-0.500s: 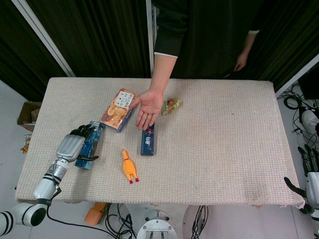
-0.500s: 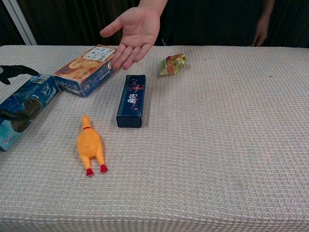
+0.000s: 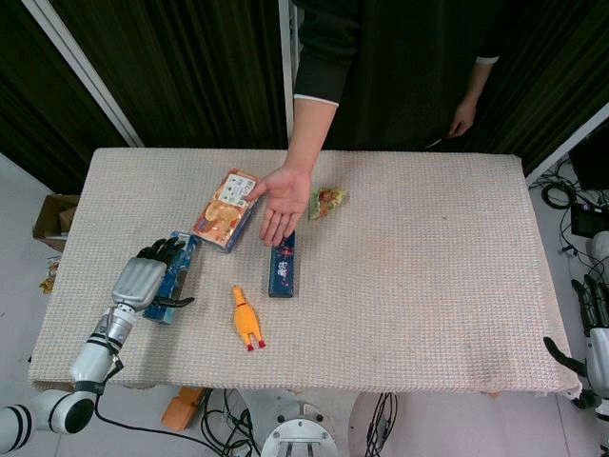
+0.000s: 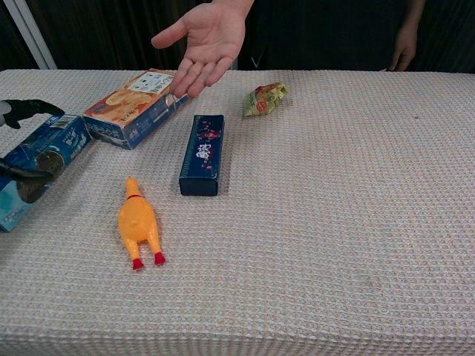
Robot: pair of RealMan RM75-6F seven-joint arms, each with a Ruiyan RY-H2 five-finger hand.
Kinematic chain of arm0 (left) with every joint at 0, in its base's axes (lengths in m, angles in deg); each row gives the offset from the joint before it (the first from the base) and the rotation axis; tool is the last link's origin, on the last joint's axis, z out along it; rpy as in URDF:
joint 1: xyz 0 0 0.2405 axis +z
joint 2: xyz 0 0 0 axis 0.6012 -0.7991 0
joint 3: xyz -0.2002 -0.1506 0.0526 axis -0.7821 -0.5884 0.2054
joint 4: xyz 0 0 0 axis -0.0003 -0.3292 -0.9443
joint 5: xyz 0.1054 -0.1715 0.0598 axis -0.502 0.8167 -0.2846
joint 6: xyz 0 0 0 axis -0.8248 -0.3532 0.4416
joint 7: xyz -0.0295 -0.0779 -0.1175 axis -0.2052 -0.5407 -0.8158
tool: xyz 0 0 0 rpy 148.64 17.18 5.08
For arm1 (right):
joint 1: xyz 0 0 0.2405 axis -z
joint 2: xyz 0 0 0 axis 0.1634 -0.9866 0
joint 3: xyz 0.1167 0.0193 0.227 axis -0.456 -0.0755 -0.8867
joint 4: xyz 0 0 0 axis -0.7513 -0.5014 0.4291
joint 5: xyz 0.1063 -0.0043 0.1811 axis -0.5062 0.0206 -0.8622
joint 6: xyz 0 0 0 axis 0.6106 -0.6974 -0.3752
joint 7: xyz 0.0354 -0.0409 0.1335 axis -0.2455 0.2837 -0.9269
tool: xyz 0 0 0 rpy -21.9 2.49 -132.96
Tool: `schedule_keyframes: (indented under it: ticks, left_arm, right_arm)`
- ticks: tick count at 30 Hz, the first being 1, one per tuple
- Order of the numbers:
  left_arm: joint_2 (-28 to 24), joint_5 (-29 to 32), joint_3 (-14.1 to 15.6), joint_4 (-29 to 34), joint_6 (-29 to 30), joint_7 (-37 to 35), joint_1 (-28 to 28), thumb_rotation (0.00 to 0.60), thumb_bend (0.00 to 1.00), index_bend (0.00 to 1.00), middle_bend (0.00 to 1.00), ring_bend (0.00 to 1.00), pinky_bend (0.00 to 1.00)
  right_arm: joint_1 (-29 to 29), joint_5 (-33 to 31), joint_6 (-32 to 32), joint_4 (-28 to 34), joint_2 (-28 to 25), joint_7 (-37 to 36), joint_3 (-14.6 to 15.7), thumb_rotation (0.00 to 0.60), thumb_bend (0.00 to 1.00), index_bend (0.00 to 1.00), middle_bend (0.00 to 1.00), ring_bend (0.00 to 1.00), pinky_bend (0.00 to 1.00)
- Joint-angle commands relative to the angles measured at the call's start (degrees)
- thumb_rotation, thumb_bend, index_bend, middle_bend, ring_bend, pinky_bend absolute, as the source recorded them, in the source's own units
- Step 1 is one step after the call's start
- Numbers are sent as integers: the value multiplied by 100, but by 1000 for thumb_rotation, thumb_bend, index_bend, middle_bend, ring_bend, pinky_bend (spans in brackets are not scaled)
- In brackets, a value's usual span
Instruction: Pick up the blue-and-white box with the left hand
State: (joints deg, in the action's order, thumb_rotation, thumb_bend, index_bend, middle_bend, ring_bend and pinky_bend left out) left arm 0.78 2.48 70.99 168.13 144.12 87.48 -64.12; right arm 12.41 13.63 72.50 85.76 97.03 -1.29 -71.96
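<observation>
The blue-and-white box point(image 3: 178, 275) lies flat near the table's left edge, also seen in the chest view as the blue-and-white box point(image 4: 35, 167). My left hand point(image 3: 141, 279) sits against its left side, dark fingers point(image 4: 28, 108) spread past the box's far end and the thumb point(image 4: 24, 174) lying across its top face. The box rests on the cloth, and I cannot see a closed grip. My right hand point(image 3: 592, 345) hangs beside the table's right front corner with fingers apart, holding nothing.
A person's open hand point(image 3: 284, 202) hovers over the middle of the table point(image 3: 428, 286). Nearby lie an orange snack box point(image 3: 225, 208), a dark blue long box point(image 3: 283, 268), a yellow rubber chicken point(image 3: 246, 319) and a small green packet point(image 3: 327, 201).
The person's hand has lifted slightly and drawn back. My left hand's thumb has shifted a little across the box; the box has not moved.
</observation>
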Motion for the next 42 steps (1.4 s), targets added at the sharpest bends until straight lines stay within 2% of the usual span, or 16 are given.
schedule_keyframes:
  ticks: [1, 2, 4, 9, 13, 14, 26, 32, 38, 42]
  left_arm:
    - [205, 174, -14, -79, 124, 326, 23, 204, 0, 55, 34, 36, 187]
    - [268, 167, -5, -132, 191, 410, 36, 191, 0, 54, 31, 36, 187]
    - [423, 15, 29, -296, 393, 439, 88, 223, 0, 48, 10, 23, 186]
    - [627, -158, 137, -598, 603, 564, 189, 429, 0, 23, 0, 13, 184]
    - [685, -105, 165, -680, 714, 967, 240, 572, 1, 9, 0, 13, 182]
    - [677, -87, 160, -655, 728, 994, 257, 590, 1, 7, 0, 13, 181]
    - [402, 327, -43, -542, 731, 1203, 345, 600, 31, 3, 0, 13, 181]
    - [298, 649, -204, -519, 423, 1147, 238, 600, 31, 3, 0, 13, 181]
    - [61, 1291, -538, -46, -383, 607, -26, 600, 34, 3, 0, 15, 181]
    - [45, 1544, -562, 4, -555, 921, -260, 600, 45, 9, 41, 30, 182]
  right_arm:
    - [3, 5, 32, -47, 29, -39, -15, 600, 81, 0, 0, 0, 0]
    - [8, 2, 48, -68, 39, -57, -23, 600, 83, 0, 0, 0, 0]
    - [19, -19, 79, -117, 61, -104, -46, 600, 85, 0, 0, 0, 0]
    - [0, -37, 32, -200, 91, -141, -55, 600, 88, 0, 0, 0, 0]
    - [-27, -23, -9, -203, 116, -133, -48, 600, 90, 0, 0, 0, 0]
    - [-39, -17, -28, -206, 121, -119, -45, 600, 91, 0, 0, 0, 0]
    - [-86, -21, -139, -150, 146, -10, -20, 600, 92, 0, 0, 0, 0]
    - [-91, 24, -165, -96, 110, 63, 24, 600, 92, 0, 0, 0, 0]
    - [-107, -14, -251, -94, 104, 88, 41, 600, 93, 0, 0, 0, 0]
    - [-109, -42, -258, -122, 118, 65, 27, 600, 93, 0, 0, 0, 0]
